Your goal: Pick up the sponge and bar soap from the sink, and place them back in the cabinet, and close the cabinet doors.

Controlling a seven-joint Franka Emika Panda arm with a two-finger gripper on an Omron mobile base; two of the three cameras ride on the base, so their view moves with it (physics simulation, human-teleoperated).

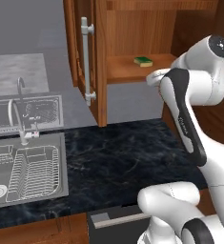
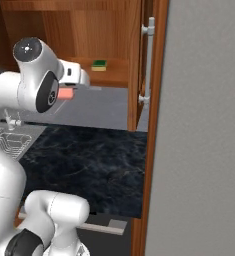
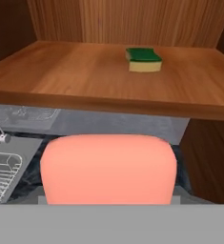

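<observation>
The bar soap (image 3: 108, 167) is pink and flat with round corners, and the gripper (image 2: 69, 93) is pinching it by its sides. In the hand view the soap looks very big and close, and it is held in the air just in front of the cabinet (image 1: 132, 28) shelf and a little lower than the shelf's front edge. In the right base view you can see a bit of the pink soap (image 2: 65, 93) poking out under the white hand, near the shelf but not on it. The sponge (image 3: 143, 59) is green on top and yellow below, and it lies flat on the shelf, toward the back and a little to the right of the soap. It is well apart from the soap and nothing touches it. You can see the sponge (image 1: 143, 61) in the left base view too, sitting alone on the wood. Both cabinet doors (image 1: 92, 62) stand open, swung out to each side of the shelf, and each has a long silver handle (image 2: 149, 60). Under the cabinet is a dark stone counter (image 1: 132, 152). The sink (image 1: 27, 171) is off to the left of the cabinet and lower down, with a wire rack (image 1: 35, 171) inside it and a tap (image 1: 22, 114) behind it.
</observation>
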